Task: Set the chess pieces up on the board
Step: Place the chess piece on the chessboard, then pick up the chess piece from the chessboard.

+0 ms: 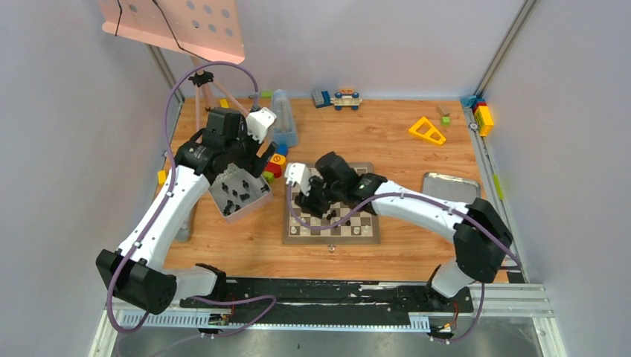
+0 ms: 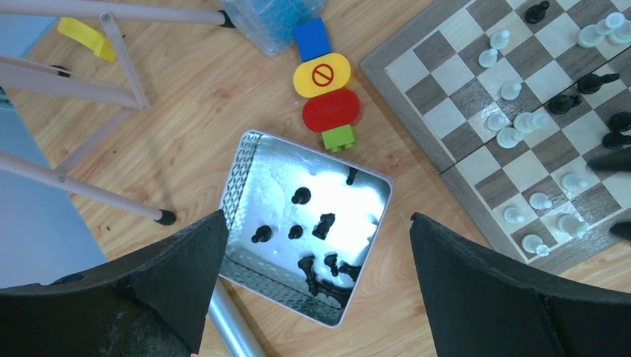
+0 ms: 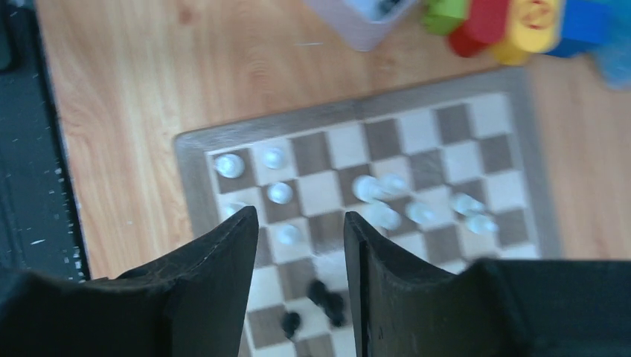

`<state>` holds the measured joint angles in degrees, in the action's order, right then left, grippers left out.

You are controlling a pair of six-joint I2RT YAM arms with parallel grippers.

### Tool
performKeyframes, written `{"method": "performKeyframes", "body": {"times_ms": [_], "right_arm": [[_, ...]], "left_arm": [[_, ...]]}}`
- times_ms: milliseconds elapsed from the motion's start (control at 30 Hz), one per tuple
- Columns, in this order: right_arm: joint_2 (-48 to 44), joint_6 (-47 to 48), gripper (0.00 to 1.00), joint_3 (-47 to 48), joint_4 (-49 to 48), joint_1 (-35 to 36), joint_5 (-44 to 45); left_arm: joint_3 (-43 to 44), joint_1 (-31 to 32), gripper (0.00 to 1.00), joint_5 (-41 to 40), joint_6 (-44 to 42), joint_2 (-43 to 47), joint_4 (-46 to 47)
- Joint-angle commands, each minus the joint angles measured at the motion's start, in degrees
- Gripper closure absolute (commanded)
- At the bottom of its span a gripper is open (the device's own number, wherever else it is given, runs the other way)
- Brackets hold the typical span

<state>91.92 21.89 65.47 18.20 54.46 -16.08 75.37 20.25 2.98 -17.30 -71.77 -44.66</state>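
Straight below the wide-spread left gripper (image 2: pixel 316 219), tiny black chess pieces (image 2: pixel 300 195) lie in a square silver tin (image 2: pixel 245 160). Right gripper (image 3: pixel 299 223) hangs parted, empty, over the checkered wooden board (image 3: pixel 195 171).

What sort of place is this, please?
Probably a robot test cell: plain grey walls, two white-and-black robot arms at a wooden tabletop, colourful plastic toy blocks near a checkered wooden chessboard.
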Motion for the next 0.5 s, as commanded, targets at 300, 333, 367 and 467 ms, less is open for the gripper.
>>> {"method": "performKeyframes", "body": {"times_ms": [300, 333, 367, 467], "right_arm": [[-6.62, -1.6, 0.52, -3.47, 6.83, -21.27, 0.26], [-6.02, -1.19, 0.52, -3.92, 7.1, -21.8, 0.98], [-5.27, -0.82, 0.51, -4.21, 7.3, -22.27, 1.52], [-2.93, 0.27, 0.51, -4.59, 8.77, -23.24, 1.64]], "left_arm": [[-1.0, -0.21, 0.0, 3.37, -1.4, 1.6, 2.84], [-1.19, -0.17, 0.0, 3.4, -1.46, 1.69, 2.83], [-1.19, -0.19, 0.0, 3.32, -1.56, 1.75, 2.87], [-1.54, -0.19, 0.0, 3.3, -1.55, 1.8, 2.98]]}}
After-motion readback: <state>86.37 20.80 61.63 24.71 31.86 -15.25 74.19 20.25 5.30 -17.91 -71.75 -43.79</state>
